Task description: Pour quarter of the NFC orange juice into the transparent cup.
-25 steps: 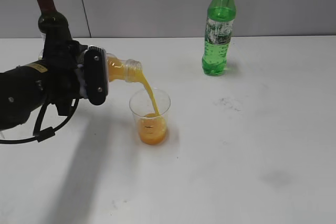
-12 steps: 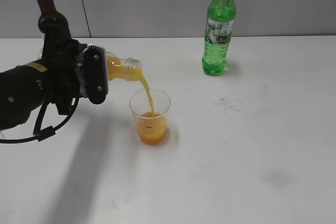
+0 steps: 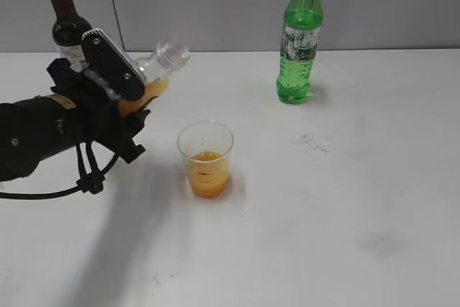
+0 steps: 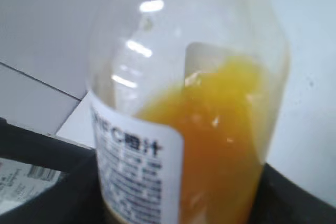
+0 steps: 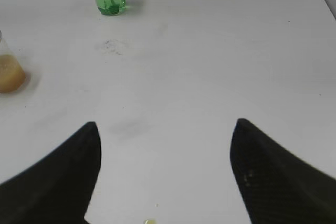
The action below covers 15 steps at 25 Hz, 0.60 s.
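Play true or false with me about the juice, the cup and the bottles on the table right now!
1. The left end effector holds the orange juice bottle. True.
2. Juice is streaming into the transparent cup. False: the bottle's mouth tilts upward and nothing is falling.
3. The cup has orange juice in its lower part. True.
4. The green soda bottle lies on its side. False: it stands upright, far from the cup.
5. The right end effector grips the cup. False: its jaws stand open over bare table.
6. A dark wine bottle stands behind the left arm. True.
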Each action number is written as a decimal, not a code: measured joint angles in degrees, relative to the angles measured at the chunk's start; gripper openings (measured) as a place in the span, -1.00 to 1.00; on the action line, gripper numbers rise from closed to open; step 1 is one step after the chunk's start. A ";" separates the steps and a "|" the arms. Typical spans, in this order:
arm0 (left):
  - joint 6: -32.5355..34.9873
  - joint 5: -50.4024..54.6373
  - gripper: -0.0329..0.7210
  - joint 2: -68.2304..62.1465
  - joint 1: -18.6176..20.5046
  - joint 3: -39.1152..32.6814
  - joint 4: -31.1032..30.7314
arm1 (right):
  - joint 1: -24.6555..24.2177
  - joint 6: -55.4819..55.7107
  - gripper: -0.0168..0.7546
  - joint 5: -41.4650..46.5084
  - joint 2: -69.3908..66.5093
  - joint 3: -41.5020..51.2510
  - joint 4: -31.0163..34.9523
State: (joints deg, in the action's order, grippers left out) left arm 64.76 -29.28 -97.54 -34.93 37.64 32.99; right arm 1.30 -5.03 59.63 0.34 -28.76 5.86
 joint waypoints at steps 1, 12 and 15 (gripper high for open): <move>-5.13 -0.27 0.34 0.00 0.00 0.00 -1.58 | 0.00 0.00 0.57 0.00 0.00 0.00 0.00; -54.33 -19.62 0.34 -0.06 5.03 -8.32 -20.09 | 0.00 0.00 0.57 0.00 0.00 0.00 0.00; -62.28 -23.94 0.34 -0.95 8.90 -9.56 -26.68 | 0.00 0.06 0.57 0.00 0.00 0.00 0.00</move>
State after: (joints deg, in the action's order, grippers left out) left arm 2.48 -53.21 -98.48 -26.03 28.08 6.31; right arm 1.30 -4.97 59.63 0.34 -28.76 5.86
